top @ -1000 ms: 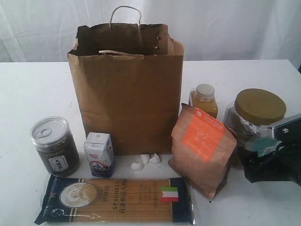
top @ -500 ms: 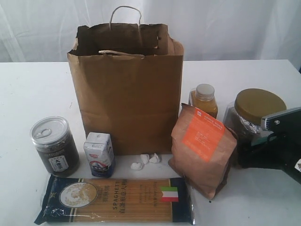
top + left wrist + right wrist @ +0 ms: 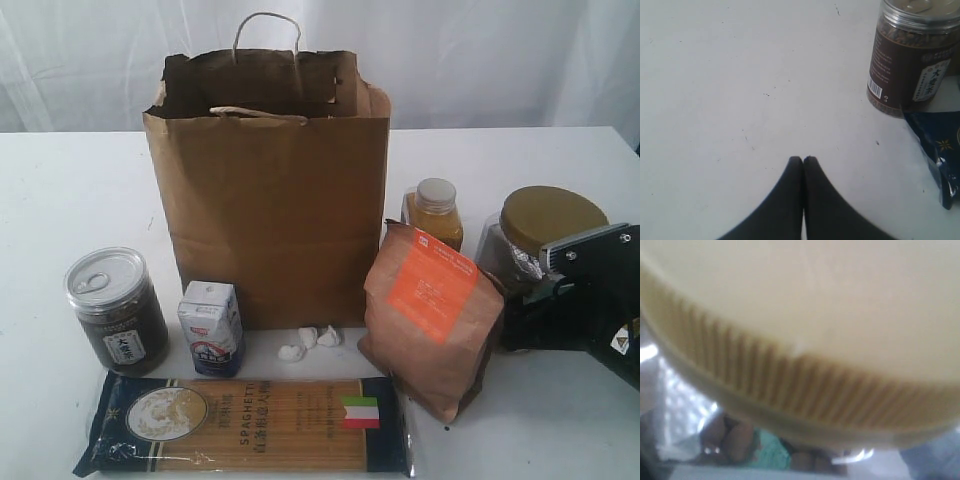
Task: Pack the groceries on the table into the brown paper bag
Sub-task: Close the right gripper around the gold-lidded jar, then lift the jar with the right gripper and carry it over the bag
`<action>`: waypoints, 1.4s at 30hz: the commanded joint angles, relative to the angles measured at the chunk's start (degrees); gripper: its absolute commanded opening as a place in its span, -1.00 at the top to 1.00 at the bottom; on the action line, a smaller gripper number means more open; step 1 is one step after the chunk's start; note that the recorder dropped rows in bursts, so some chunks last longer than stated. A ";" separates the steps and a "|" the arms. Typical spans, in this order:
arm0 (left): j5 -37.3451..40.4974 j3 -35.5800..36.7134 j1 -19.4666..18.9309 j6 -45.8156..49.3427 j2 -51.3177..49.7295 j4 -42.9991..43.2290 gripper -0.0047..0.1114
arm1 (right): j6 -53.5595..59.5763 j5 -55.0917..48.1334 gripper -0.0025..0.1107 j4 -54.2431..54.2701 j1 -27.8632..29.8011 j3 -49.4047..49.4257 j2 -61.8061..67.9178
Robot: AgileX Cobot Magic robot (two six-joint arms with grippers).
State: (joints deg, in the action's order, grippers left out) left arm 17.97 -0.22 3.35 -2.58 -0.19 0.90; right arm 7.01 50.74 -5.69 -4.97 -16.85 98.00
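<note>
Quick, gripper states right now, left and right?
Left gripper: shut, holding nothing.
Right gripper: against the big gold-lidded jar; wide open.

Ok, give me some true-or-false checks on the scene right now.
The brown paper bag stands upright behind the small white-blue carton. True.
The spaghetti is inside the bag. False: the long spaghetti pack lies flat on the table.
The left fingers are pressed together, holding nothing. True.
The right arm is at the carton. False: it is at the big gold-lidded jar.
The yellow bottle lies on its side. False: the small yellow bottle stands upright.
</note>
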 commanded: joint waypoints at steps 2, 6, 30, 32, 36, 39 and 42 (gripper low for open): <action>1.37 0.22 0.40 -0.05 0.19 -0.18 0.92 | -1.66 0.92 -0.50 1.40 0.38 -0.74 1.44; 1.37 0.22 0.40 -0.05 0.19 -0.18 0.92 | -4.19 0.08 -0.02 1.29 0.38 -0.74 1.76; 1.37 0.22 0.40 -0.05 0.19 -0.18 0.92 | -10.86 -2.05 0.96 3.14 0.38 -0.74 -0.28; 1.37 0.22 0.40 -0.05 0.19 -0.18 0.92 | -10.97 -1.89 0.96 4.55 0.38 -0.74 -0.80; 1.37 0.22 0.40 -0.05 0.19 -0.18 0.92 | -10.97 0.48 0.96 6.93 0.38 -0.74 -1.43; 1.37 0.22 0.40 -0.05 0.19 -0.18 0.92 | -10.97 3.50 0.96 7.67 0.38 -0.74 -2.60; 1.37 0.22 0.40 -0.05 0.19 -0.18 0.92 | -10.97 4.05 0.96 10.22 0.38 -0.74 -3.87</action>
State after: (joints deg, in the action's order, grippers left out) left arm 17.97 -0.22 3.35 -2.58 -0.19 0.90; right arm -3.69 51.51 2.81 -4.97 -17.72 95.37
